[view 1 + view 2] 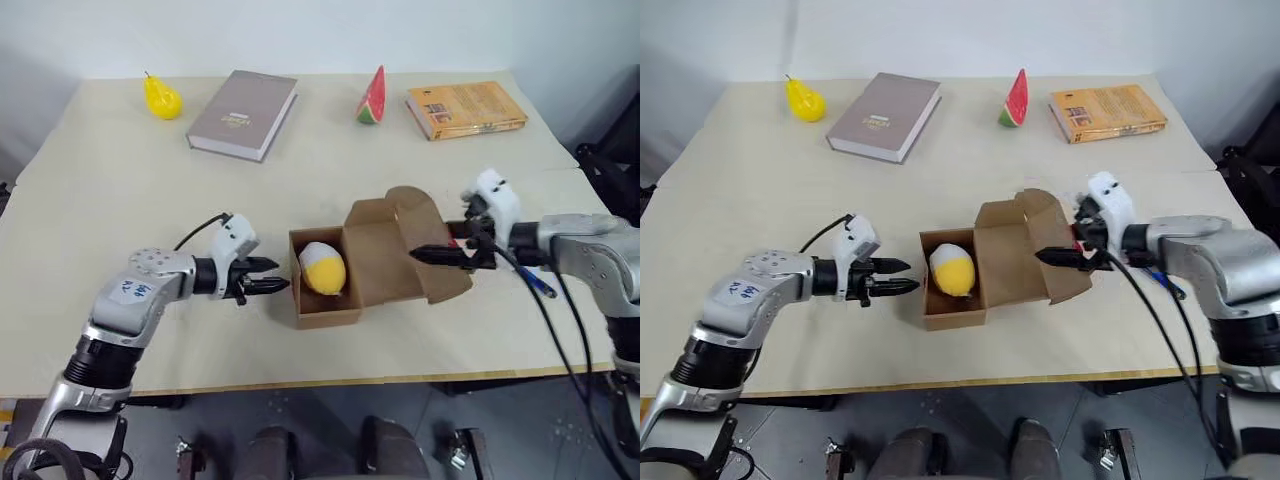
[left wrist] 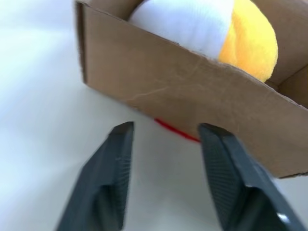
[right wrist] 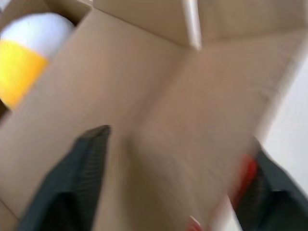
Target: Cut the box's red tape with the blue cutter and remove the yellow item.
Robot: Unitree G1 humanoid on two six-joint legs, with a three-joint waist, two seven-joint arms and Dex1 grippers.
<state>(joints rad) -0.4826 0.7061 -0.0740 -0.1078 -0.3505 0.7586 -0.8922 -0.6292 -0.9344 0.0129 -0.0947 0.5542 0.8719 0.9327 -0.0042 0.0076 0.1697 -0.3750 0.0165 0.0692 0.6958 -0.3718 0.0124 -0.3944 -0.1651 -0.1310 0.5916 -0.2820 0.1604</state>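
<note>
yellow item: in the opened box — just beside left gripper, the nearer arm
left jaws: parted, empty
right gripper: jaws wide over flap, empty

In the head views, the left arm reaches in from the lower left of the frame, forearm angled up toward the middle, and its left hand points toward the centre with its two black fingers a little apart and nothing between them. The right arm enters from the right edge, bent at the elbow, and its right hand points toward the frame's centre; in its wrist view the fingers stand wide apart.
</note>
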